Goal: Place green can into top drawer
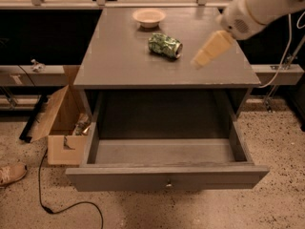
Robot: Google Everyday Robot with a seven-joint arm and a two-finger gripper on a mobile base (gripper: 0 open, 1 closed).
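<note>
The green can (165,45) lies on its side on the grey cabinet top (119,56), towards the back middle. The top drawer (167,178) is pulled out wide open below the cabinet top, with its small round knob (167,184) on the flat front. My gripper (199,62) hangs from the white arm (257,8) above the right part of the cabinet top. It is to the right of the can, about a can's length away, and holds nothing that I can see.
A pale round bowl (149,17) stands behind the can near the back edge. An open cardboard box (62,123) sits on the floor left of the cabinet, with a black cable (52,209) and a shoe (10,173) nearby.
</note>
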